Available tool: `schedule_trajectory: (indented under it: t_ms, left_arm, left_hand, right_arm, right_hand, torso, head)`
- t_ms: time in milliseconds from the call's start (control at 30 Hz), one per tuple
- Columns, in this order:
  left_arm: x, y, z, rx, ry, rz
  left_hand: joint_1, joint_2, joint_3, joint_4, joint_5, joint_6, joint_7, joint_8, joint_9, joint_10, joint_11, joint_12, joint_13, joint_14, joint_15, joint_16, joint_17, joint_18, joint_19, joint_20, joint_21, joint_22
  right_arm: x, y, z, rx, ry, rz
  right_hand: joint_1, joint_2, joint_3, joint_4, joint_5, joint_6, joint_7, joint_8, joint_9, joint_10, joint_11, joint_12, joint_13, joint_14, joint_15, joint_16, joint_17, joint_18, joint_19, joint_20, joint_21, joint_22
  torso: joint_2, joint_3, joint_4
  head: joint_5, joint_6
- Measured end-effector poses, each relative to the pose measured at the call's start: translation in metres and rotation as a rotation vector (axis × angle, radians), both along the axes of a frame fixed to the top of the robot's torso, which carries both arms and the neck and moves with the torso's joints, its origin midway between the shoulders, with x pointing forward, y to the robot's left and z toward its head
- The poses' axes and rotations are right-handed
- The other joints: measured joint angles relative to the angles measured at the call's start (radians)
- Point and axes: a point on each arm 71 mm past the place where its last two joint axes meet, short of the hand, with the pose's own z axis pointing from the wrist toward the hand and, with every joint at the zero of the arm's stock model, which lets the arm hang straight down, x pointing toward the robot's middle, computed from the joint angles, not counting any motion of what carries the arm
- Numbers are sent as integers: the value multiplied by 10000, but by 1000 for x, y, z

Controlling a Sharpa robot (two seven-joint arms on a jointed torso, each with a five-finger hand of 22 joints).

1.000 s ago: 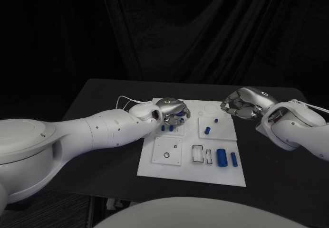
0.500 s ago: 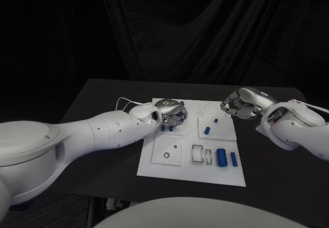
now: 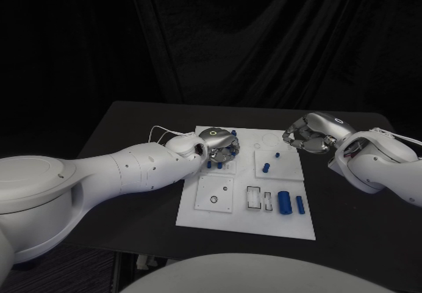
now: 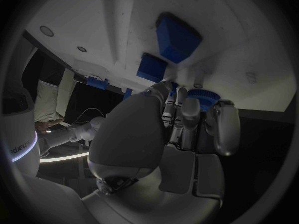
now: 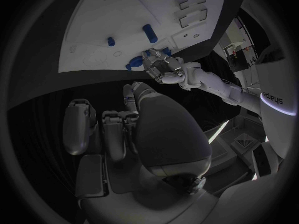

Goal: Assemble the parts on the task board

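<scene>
The white task board (image 3: 230,212) lies in the middle of the black table. My left hand (image 3: 220,144) hovers over the board's far left part with its fingers curled in. In the left wrist view the fingertips (image 4: 187,106) close round a small blue peg, next to a blue ribbed round part (image 4: 202,97), just off the board's surface. Two blue blocks (image 4: 177,37) (image 4: 151,67) stand on the board beyond it. Small blue pegs (image 3: 214,164) stand right under the hand. My right hand (image 3: 310,133) hangs by the board's far right corner, fingers curled, with nothing in it.
A thick blue cylinder (image 3: 284,202) and a slimmer one (image 3: 300,204) lie at the board's near right, beside white slotted inserts (image 3: 254,196). Two short blue pegs (image 3: 266,165) (image 3: 277,155) stand on the right middle plate. Bare black table (image 3: 132,152) surrounds the board.
The left hand's fingers have drawn in slightly over the same spot, uncovering a blue peg beyond them. The right hand has stayed where it was.
</scene>
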Motion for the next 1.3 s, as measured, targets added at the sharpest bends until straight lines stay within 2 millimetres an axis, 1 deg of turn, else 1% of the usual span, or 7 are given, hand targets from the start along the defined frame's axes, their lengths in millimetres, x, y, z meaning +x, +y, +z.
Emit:
schedule_trajectory:
  t_ms: [100,267,367,433,633,933,1300]
  left_arm:
    - [0,0,0,-24,-13,-34]
    - [-1,4,1,-105,-94,-85]
    - [-3,9,2,-189,-204,-87]
    - [-4,13,3,-305,-335,-99]
    - [-10,26,14,-872,-835,-140]
    - [-14,54,46,-1263,-1444,-102]
    - [-18,69,41,-834,-990,-61]
  left_hand:
    - [1,81,82,-82,-3,274,-19,127,31,475,-148,75,-62,71,-144,70,53,0,87,-87,131,0]
    - [32,115,162,-249,-33,544,-79,245,103,907,-296,-31,-245,118,-202,70,53,1,140,-140,196,0]
    - [28,134,205,-292,22,545,-79,201,108,1109,-287,-409,-546,88,-232,70,-39,-10,177,-176,196,-1]
    - [28,134,206,-378,22,615,-87,171,104,1344,-298,-556,-709,161,-305,70,-36,-164,247,-247,298,-1]
    - [28,134,204,-430,53,704,-93,165,64,1563,-337,-707,-857,214,-357,70,-17,-163,283,-282,352,-1]
    - [-30,74,231,-457,88,704,-96,51,4,1715,-355,-1476,-1396,214,-357,-117,-310,-161,276,-289,300,-1]
    - [-66,38,261,-427,11,776,-97,48,-16,1768,-338,-1628,-1533,176,-319,-234,-460,-158,206,-284,194,-2]
  right_arm:
    - [0,0,0,2,-1,7]
    - [0,1,0,5,-4,10]
    - [0,1,0,5,-6,9]
    - [0,1,0,5,-6,7]
    - [0,0,0,-2,-9,-7]
    - [2,0,-1,-37,-2,-33]
    - [3,2,-1,-67,52,-3]
  right_hand:
    - [0,0,0,0,0,0,0,0,0,0,0,0,0,0,0,0,0,-1,0,0,-60,0]
    - [0,0,0,0,-1,0,0,0,-1,0,0,0,0,0,0,0,0,0,-26,-26,-110,0]
    - [0,0,0,0,-1,0,0,0,-2,0,0,0,0,0,0,0,0,1,-72,1,-116,0]
    - [0,0,0,0,-1,0,0,0,-2,0,0,0,0,0,0,0,0,0,-72,1,-116,0]
    - [0,0,19,-19,-2,0,0,0,-2,0,0,0,0,0,0,0,0,0,-72,1,-177,0]
    - [0,0,28,-28,-2,0,0,0,-3,0,0,0,0,0,0,0,0,0,-72,1,-176,0]
    - [0,0,28,-28,-3,0,0,0,5,0,0,0,0,0,0,0,0,0,-72,1,-176,0]
  torso:
    - [-2,0,0]
    - [-4,-1,-2]
    - [-3,-1,-1]
    - [-3,-1,-1]
    - [-4,-1,0]
    - [-9,-2,10]
    - [-14,-1,10]
  head:
    - [6,0]
    - [-12,0]
    - [-42,0]
    - [-51,0]
    - [-111,0]
    - [-149,0]
    - [-53,0]
